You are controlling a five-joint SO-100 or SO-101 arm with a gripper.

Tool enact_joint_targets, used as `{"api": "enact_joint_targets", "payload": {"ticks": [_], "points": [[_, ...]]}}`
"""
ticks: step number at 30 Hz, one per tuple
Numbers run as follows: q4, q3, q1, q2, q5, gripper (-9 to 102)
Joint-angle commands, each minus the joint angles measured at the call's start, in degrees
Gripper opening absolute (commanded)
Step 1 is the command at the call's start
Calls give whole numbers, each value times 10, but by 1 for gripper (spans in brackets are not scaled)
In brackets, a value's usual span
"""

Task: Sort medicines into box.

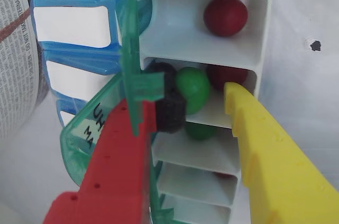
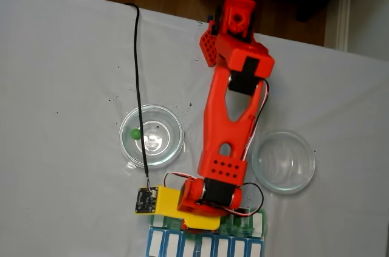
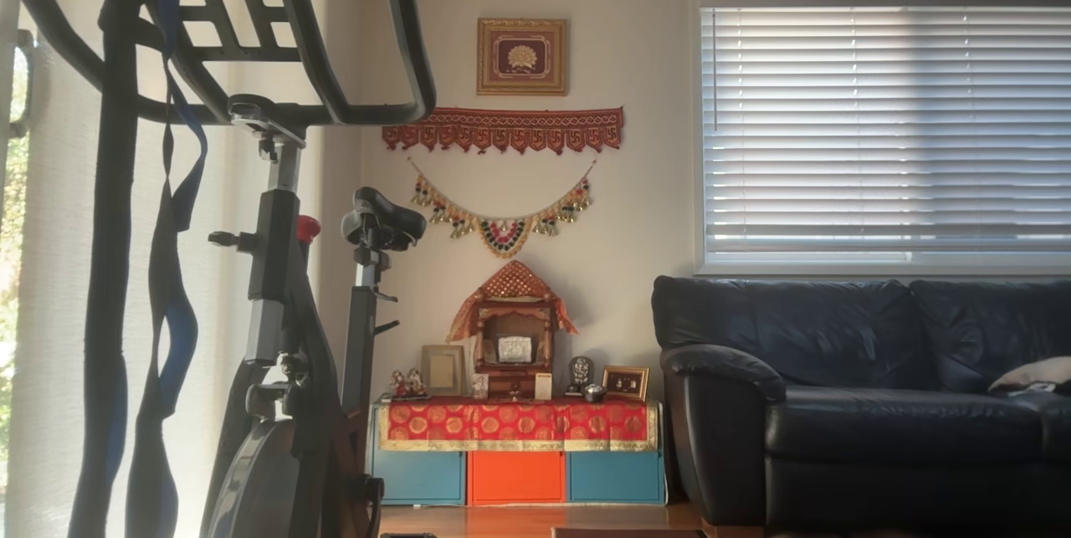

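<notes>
The gripper (image 1: 198,102) hangs over an open compartment of the box (image 1: 254,28), jaws parted, a green ball (image 1: 192,89) between them; I cannot tell whether it is pinched or already released. The green lid (image 1: 132,65) stands up, giving access. Another green ball (image 2: 135,134) waits in the left glass dish (image 2: 151,136), mid-table.

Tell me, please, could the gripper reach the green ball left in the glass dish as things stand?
Probably yes: the green ball lies alone in the open glass dish, nothing covering it, beside the arm; the gripper must first lift away from the organiser.
</notes>
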Motion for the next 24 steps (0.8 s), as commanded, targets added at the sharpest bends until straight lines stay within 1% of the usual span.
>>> {"api": "enact_joint_targets", "payload": {"ticks": [1,4,8,14,17,22,24], "points": [[-2,11,-5,112,-13,25],[-2,45,-4,147,-24,27],[-7,124,-2,219,-47,26],[45,214,40,350,-111,23],[44,264,71,423,-148,18],[9,386,133,574,-215,10],[9,420,150,613,-231,6]]}}
